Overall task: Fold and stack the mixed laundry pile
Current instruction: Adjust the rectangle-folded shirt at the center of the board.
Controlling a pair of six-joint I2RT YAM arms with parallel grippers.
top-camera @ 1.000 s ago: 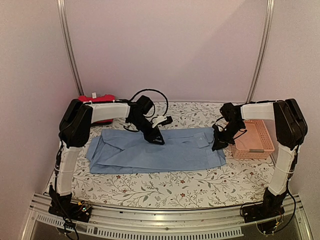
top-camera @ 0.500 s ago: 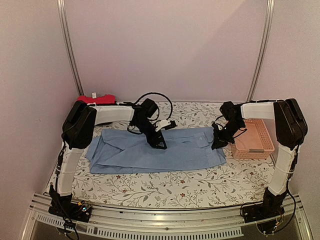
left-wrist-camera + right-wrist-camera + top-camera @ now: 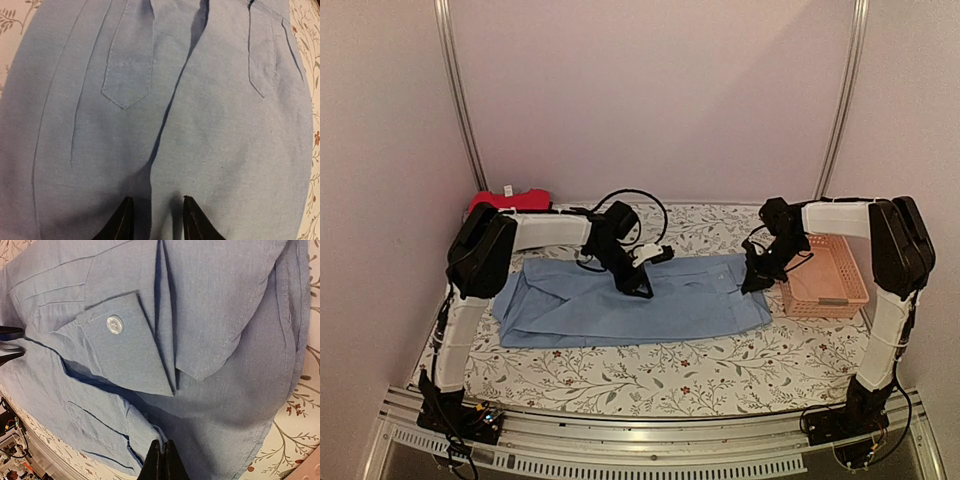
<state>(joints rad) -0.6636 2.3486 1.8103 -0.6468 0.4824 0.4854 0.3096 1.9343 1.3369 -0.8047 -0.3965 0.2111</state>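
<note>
The light blue shirt lies spread flat on the floral tablecloth. My left gripper is open and low over the shirt's middle. In the left wrist view its tips straddle a raised fold of the blue cloth. My right gripper is at the shirt's right end near the hem. In the right wrist view it is shut on an edge of the shirt, close to a buttoned cuff. The red garment lies at the back left corner.
A pink slatted basket stands on the table at the right, just beyond my right gripper. Metal rails run along the table's near edge. Bare tablecloth shows in front of the shirt.
My left gripper has moved down a little closer to the shirt. My right gripper has shifted slightly up and left, still pinching the shirt's edge.
</note>
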